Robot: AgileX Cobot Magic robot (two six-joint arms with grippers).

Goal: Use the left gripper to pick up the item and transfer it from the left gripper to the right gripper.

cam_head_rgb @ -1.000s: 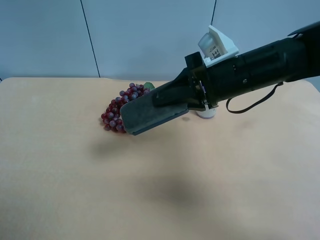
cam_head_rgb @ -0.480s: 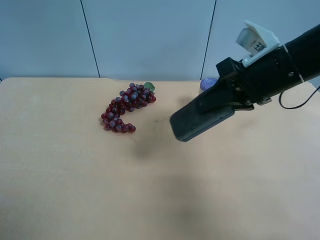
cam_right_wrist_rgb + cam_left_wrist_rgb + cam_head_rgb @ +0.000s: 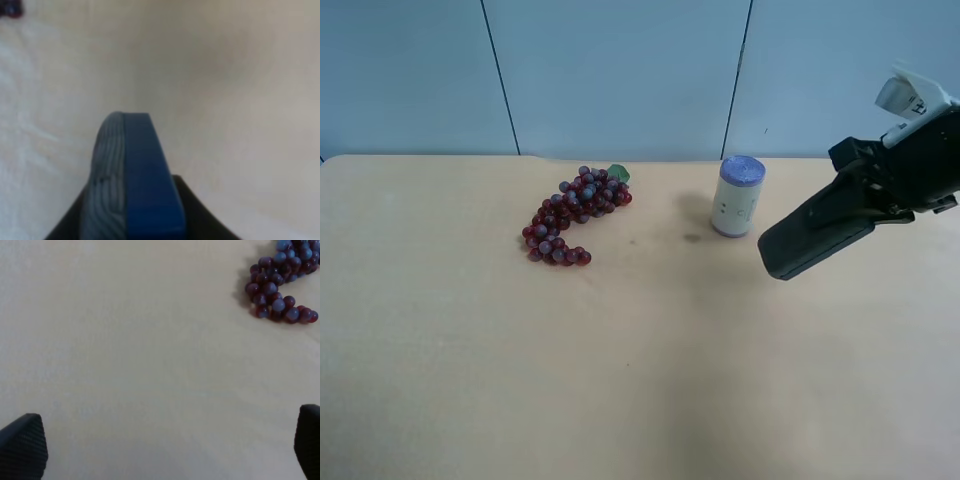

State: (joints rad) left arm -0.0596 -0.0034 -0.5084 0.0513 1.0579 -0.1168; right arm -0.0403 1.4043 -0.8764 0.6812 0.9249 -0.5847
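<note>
The item, a flat dark block, is held above the table by the right gripper, the black arm end with a white labelled part, at the exterior high view's right. In the right wrist view the item shows edge-on, blue and grey, clamped between the dark jaws of the right gripper. The left gripper appears only in the left wrist view. Its fingertips stand wide apart with nothing between them, over bare table. It is out of the exterior high view.
A red-purple grape bunch lies at the table's back middle and also shows in the left wrist view. A white can with a purple lid stands upright just left of the held item. The table is light wood.
The right gripper has carried the item from in front of the grapes across to the view's right, uncovering the can. Grapes and can have not moved.
</note>
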